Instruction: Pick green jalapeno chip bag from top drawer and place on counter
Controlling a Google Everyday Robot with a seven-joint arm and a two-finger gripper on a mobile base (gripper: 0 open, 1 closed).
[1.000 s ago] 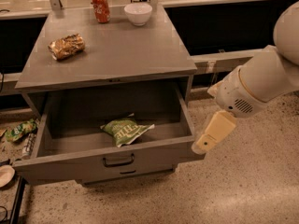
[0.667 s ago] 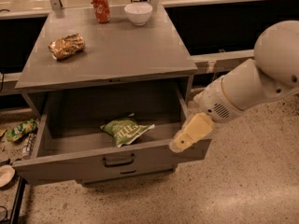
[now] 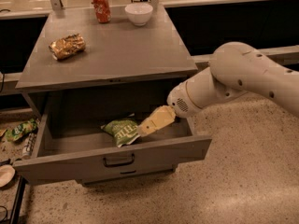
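The green jalapeno chip bag lies flat on the floor of the open top drawer, near its middle. My gripper reaches into the drawer from the right, its pale fingertips right at the bag's right edge. The white arm comes in over the drawer's right side. The grey counter is the cabinet top above the drawer.
On the counter sit a golden-brown shiny bag at the left, a red soda can and a white bowl at the back. A small bright-green bag and a white dish lie on the floor to the left.
My gripper has moved left from outside the drawer's right corner into the drawer, down to the chip bag's right edge. The bag has not moved.
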